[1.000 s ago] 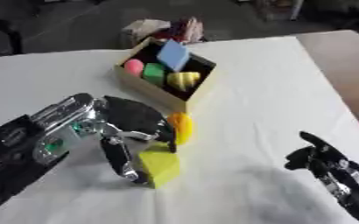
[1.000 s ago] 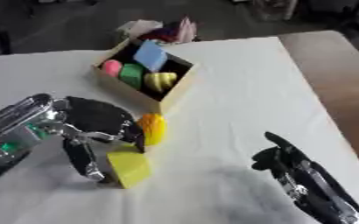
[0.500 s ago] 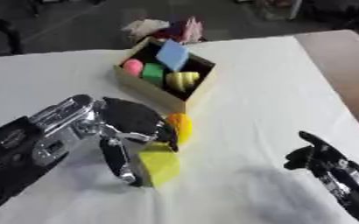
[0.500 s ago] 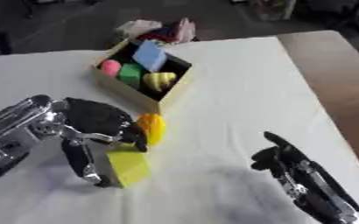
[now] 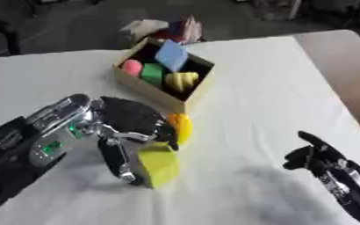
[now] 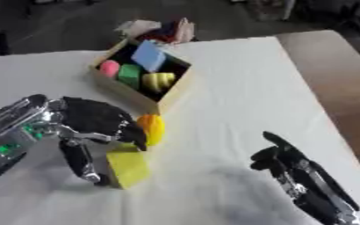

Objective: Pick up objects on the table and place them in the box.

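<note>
A wooden box [image 5: 149,88] stands at the back middle of the white table, holding a pink ball, a green block, a blue square and a yellow ridged piece. My left hand [image 5: 129,121] hangs over a yellow-green block [image 5: 160,163], with its thumb on the block's left side and its fingers curled down at the upper right. An orange-yellow rounded object [image 5: 181,126] lies just beyond the block, beside those fingers. My right hand [image 6: 287,160] hovers at the lower right, away from everything, fingers relaxed.
Some crumpled pink and white material [image 5: 171,27] lies behind the box at the table's far edge. The cloth's right edge [image 5: 329,83] runs past brown tabletop. Bare white cloth stretches between the two hands.
The left hand and the yellow-green block stay almost where they were; the fingers have not closed any more on the block. The right hand has not moved.
</note>
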Controlling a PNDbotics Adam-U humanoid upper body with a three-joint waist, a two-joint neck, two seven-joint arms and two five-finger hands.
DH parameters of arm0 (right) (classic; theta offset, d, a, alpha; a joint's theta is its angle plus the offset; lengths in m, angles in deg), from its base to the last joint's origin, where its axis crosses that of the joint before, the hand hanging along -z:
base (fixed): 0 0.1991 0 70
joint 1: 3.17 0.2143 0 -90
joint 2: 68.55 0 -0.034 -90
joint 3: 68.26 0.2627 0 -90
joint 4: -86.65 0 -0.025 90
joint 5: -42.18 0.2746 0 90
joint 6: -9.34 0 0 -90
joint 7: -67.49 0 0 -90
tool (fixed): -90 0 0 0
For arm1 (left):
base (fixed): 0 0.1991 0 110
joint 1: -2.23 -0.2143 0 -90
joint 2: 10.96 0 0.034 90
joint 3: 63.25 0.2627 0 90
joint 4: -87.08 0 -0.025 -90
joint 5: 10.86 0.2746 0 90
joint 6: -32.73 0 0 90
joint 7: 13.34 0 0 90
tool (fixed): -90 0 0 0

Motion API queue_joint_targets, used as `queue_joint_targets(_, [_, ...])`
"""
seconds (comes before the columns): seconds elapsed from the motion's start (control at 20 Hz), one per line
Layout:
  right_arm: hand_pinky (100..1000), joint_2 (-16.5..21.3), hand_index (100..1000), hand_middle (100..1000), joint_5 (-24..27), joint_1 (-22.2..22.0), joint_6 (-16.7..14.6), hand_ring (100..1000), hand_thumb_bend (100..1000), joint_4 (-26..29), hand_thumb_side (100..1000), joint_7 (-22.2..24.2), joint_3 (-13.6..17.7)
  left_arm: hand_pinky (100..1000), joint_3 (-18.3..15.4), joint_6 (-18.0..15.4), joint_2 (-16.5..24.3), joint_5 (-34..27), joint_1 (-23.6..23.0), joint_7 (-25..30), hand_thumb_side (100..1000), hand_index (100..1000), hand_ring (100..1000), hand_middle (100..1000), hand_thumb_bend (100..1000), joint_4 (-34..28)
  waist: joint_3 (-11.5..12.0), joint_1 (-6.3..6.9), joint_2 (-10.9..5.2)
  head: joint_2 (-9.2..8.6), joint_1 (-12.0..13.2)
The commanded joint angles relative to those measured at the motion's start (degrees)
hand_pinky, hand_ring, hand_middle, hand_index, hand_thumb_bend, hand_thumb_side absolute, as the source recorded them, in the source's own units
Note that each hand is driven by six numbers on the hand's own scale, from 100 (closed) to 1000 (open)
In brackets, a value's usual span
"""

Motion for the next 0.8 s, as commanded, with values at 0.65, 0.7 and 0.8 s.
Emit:
queue_joint_targets(0.65, [717,0.5,1000,675,-0.3,0.5,0.3,679,100,0.5,742,-0.3,0.2,766,-5.0,-7.1,2.6,-0.7,0.0,0.4,336,797,641,516,260,-1.7,0.2,-0.19,-0.83,-1.07,-0.6])
queue_joint_targets(0.7, [717,0.5,1000,674,-0.3,0.4,0.3,678,100,0.5,743,-0.3,0.3,766,-5.9,-6.2,3.5,-1.5,0.0,-0.3,333,798,644,517,257,-2.3,0.2,-0.12,-0.85,-1.08,-0.7])
queue_joint_targets(0.8, [717,0.6,1000,674,-0.4,0.4,0.4,678,100,0.5,744,-0.4,0.3,767,-8.1,-4.4,5.2,-3.3,0.3,-1.5,328,799,645,519,257,-3.2,0.3,-0.02,-0.91,-1.13,-0.9])
